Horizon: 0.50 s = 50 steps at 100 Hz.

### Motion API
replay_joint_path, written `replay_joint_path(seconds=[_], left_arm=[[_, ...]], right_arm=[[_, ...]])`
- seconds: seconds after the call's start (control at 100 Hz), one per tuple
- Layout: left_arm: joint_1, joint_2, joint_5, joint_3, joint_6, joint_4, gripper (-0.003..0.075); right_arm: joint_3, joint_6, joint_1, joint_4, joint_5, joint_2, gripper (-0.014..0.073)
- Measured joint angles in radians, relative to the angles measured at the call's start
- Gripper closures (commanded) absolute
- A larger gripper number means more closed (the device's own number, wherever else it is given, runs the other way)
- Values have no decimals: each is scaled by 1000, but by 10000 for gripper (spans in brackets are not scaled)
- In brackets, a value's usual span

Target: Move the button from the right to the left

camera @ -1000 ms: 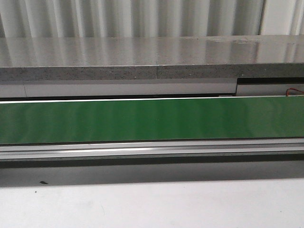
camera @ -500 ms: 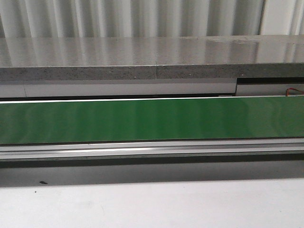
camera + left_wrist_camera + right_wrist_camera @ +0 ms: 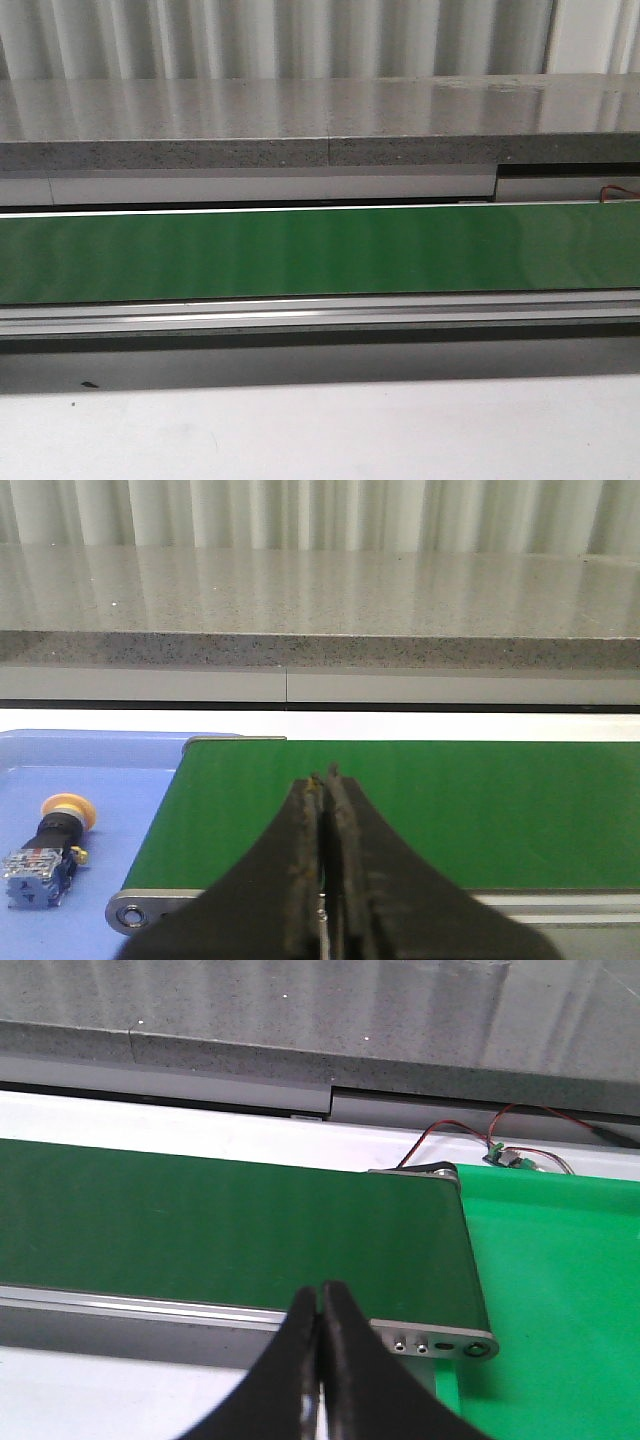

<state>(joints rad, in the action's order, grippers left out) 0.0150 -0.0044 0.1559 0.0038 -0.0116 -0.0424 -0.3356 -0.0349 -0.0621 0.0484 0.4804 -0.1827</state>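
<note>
You have one button (image 3: pixel 48 848), lying on its side on the one blue tray (image 3: pixel 120 780) just off the end of the green conveyor belt (image 3: pixel 420 800). Two grippers in view: left gripper (image 3: pixel 324 778) and right gripper (image 3: pixel 319 1290), each in front of the belt, jaws pressed together, holding nothing. One green tray (image 3: pixel 560 1290) sits past the belt's other end.

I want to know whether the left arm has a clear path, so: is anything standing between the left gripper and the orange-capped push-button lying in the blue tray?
Nothing visible does. The orange-capped push-button lies on its side in the blue plastic tray, beside the end of the green conveyor belt. The left gripper is shut, in front of the belt; only the belt's end roller lies between.
</note>
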Motion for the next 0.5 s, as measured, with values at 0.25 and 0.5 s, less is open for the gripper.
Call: replay_joint_path(seconds=[0.25,0.5], left_arm=[[0,0,0,0,0,0,741],[0,0,0,0,0,0,741]], right_arm=[[218,0,0,0,-266,74,662],[360,63,80,-9,-437,186,662]])
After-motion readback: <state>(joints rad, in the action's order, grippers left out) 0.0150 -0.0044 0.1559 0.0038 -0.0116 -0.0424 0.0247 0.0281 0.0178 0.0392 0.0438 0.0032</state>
